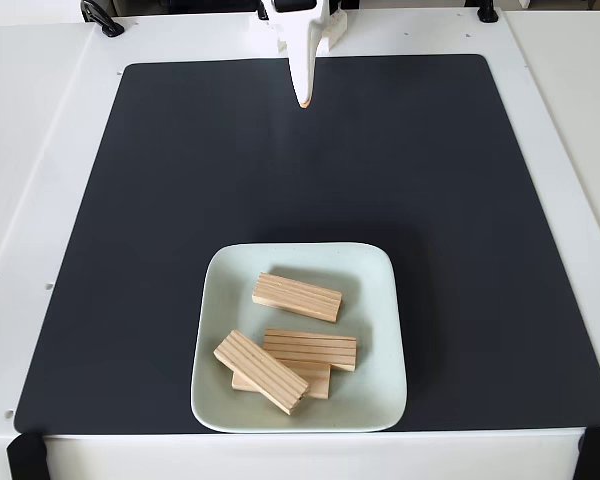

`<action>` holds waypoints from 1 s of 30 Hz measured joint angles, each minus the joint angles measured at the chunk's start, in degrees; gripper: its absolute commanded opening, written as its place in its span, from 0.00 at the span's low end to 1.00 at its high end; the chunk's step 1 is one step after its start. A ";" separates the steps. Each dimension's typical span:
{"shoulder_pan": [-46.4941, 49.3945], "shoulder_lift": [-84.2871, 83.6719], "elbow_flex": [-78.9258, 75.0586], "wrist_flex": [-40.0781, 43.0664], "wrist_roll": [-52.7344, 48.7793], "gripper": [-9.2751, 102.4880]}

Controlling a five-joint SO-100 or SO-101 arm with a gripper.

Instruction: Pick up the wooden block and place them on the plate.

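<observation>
Several wooden blocks lie on the pale mint plate (375,320) at the front middle of the black mat. One block (297,296) rests alone toward the plate's back. Another block (310,349) lies behind a diagonal block (261,371), and both sit on top of a fourth block (318,382) that is partly hidden beneath them. My white gripper (304,98) hangs at the top centre of the fixed view, far behind the plate. Its fingers taper together to one tip, shut, with nothing between them.
The black mat (440,180) covers most of the white table (40,150). Black clamps sit at the table's front corners (26,455) and back edge (102,18).
</observation>
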 measured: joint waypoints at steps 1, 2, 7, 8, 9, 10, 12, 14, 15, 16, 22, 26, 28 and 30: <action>0.00 0.00 0.00 0.00 -0.79 0.08; 0.00 0.00 0.00 0.09 -1.76 0.08; 0.26 0.00 0.00 0.26 -3.69 0.08; 0.70 0.00 0.00 0.26 -3.69 0.08; 1.05 0.00 0.00 0.26 -3.69 0.08; 1.23 0.00 0.00 0.26 -3.69 0.08; 1.23 0.00 0.00 0.26 -3.69 0.08; 1.23 0.00 0.00 0.26 -3.69 0.08; 1.23 0.00 0.00 0.26 -3.69 0.08; 1.23 0.00 0.00 0.26 -3.69 0.08; 1.23 0.00 0.00 0.26 -3.69 0.08; 1.23 0.00 0.00 0.26 -3.69 0.08; 1.23 0.00 0.00 0.26 -3.69 0.08; 0.79 0.00 0.00 0.26 -3.96 0.08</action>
